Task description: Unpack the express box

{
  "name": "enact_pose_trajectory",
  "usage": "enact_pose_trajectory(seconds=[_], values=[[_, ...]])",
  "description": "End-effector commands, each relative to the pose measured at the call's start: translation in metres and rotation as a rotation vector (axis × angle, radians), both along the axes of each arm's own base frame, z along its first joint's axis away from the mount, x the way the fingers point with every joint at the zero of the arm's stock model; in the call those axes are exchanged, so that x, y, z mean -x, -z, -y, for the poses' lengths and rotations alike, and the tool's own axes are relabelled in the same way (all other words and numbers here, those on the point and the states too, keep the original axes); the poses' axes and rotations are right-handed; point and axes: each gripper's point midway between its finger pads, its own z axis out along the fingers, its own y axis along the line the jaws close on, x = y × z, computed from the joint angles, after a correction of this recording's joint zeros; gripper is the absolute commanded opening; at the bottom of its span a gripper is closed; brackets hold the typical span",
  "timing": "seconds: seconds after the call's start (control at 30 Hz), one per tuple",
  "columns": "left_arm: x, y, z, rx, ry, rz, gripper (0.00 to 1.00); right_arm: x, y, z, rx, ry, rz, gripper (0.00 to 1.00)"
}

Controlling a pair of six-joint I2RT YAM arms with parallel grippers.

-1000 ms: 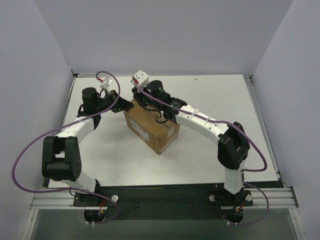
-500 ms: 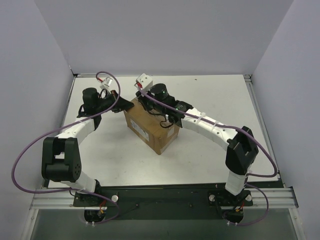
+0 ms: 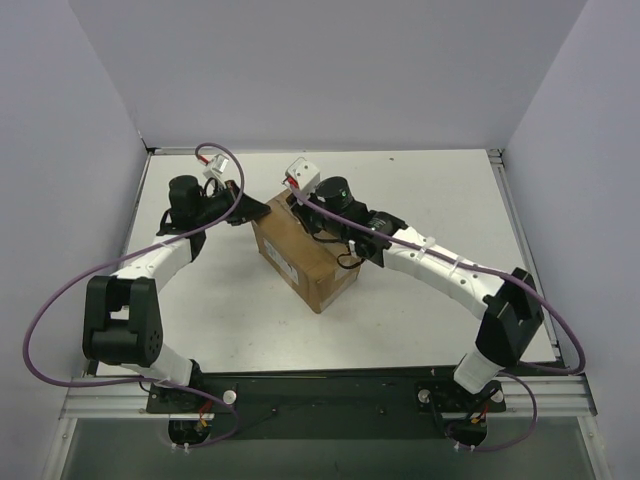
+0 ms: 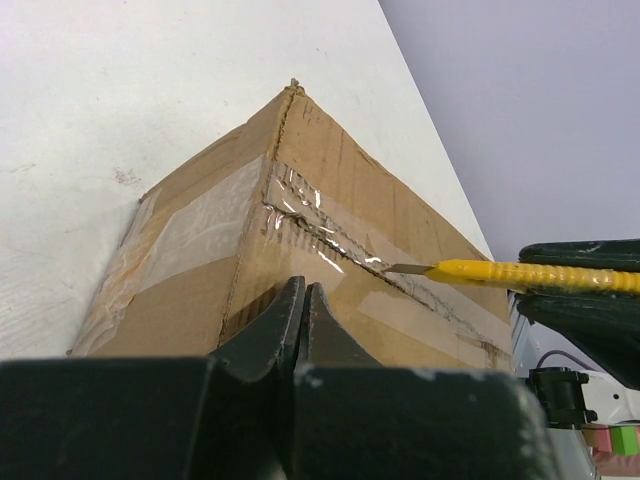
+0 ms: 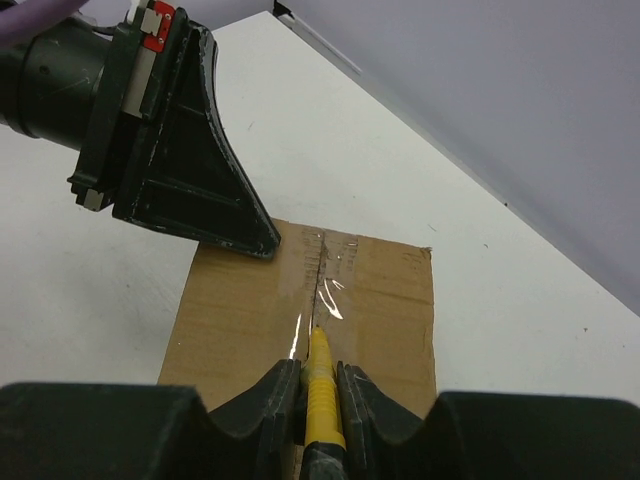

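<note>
The brown express box (image 3: pixel 305 255) stands in the middle of the table with its taped seam up. It shows in the left wrist view (image 4: pixel 330 190) and the right wrist view (image 5: pixel 385 300). My right gripper (image 5: pixel 320 375) is shut on a yellow utility knife (image 5: pixel 322 385), whose blade sits in the tape seam on the box top. The knife also shows in the left wrist view (image 4: pixel 520 275). My left gripper (image 4: pixel 300 300) is shut and empty, its fingertips pressed on the box's far left top edge (image 3: pixel 262 208).
The white table (image 3: pixel 420 190) is bounded by grey walls at the back and sides. Purple cables loop off both arms. The box carries a white label (image 3: pixel 285 268) on its near side.
My right gripper has drawn the knife back along the seam toward the near right, and the right arm's elbow has swung right. My left gripper has stayed on the box edge.
</note>
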Motion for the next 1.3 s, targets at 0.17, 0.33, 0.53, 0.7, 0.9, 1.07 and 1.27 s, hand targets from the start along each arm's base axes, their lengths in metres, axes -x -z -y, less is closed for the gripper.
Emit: enact_pose_trajectory(seconds=[0.17, 0.33, 0.53, 0.7, 0.9, 1.07, 1.27], values=[[0.001, 0.012, -0.002, -0.039, -0.041, -0.01, 0.0, 0.032, -0.007, 0.027, 0.045, 0.0, -0.069, 0.0], [0.002, 0.014, 0.0, -0.041, -0.041, -0.012, 0.0, 0.046, 0.001, 0.033, 0.068, -0.003, -0.133, 0.0], [0.0, 0.016, 0.003, -0.044, -0.042, -0.011, 0.0, 0.068, 0.009, 0.047, 0.095, -0.008, -0.224, 0.0], [-0.002, 0.018, 0.003, -0.051, -0.048, -0.016, 0.0, 0.084, 0.001, 0.061, 0.109, -0.014, -0.244, 0.0], [0.017, -0.042, 0.021, 0.047, 0.108, 0.153, 0.0, 0.079, -0.014, 0.076, 0.128, 0.02, -0.185, 0.0], [0.063, -0.06, 0.018, -0.107, 0.283, 0.321, 0.01, 0.061, -0.047, 0.097, 0.088, 0.075, -0.109, 0.0], [0.13, 0.004, -0.005, -0.387, 0.454, 0.382, 0.0, 0.033, -0.042, 0.16, 0.157, 0.283, -0.056, 0.0]])
